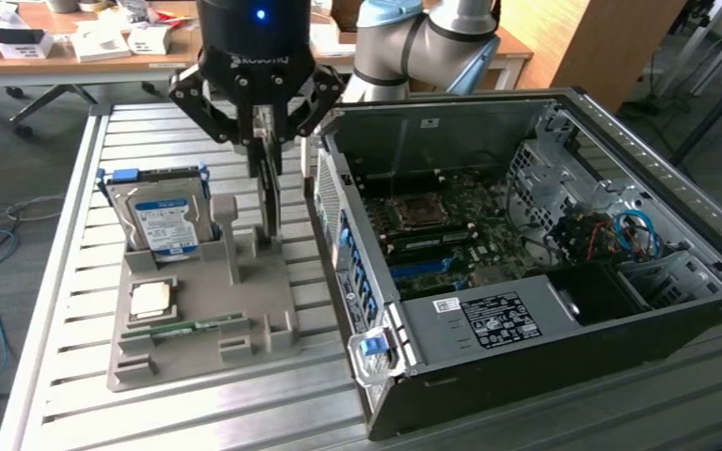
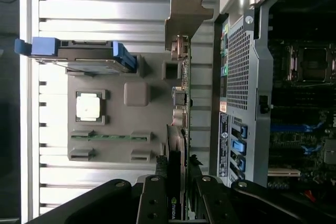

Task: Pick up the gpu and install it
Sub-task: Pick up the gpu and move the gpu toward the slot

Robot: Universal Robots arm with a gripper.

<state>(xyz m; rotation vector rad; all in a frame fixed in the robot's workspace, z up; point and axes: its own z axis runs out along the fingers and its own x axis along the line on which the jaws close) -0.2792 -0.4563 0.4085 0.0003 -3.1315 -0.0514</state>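
Note:
The gpu (image 1: pixel 267 193) is a thin dark card standing on edge, its lower end at the grey parts holder (image 1: pixel 267 310); I cannot tell whether it touches the holder. My gripper (image 1: pixel 262 141) is directly above it, shut on the card's top edge. In the wrist view the gpu (image 2: pixel 184 103) runs away from my gripper (image 2: pixel 177 195), whose fingers (image 2: pixel 152 195) press it from both sides. Its silvery end bracket (image 2: pixel 184 19) is at the far end. The open computer case (image 1: pixel 662 310) lies beside it on the exterior view's right, with its motherboard (image 1: pixel 443 225) exposed.
The holder also carries a hard drive (image 1: pixel 161 221) with a blue-white label, a square processor (image 1: pixel 150 299) and a green memory stick (image 1: pixel 185 327). Everything rests on a slatted metal table (image 1: pixel 67 282). The case's rear wall (image 2: pixel 239 77) is close alongside the card.

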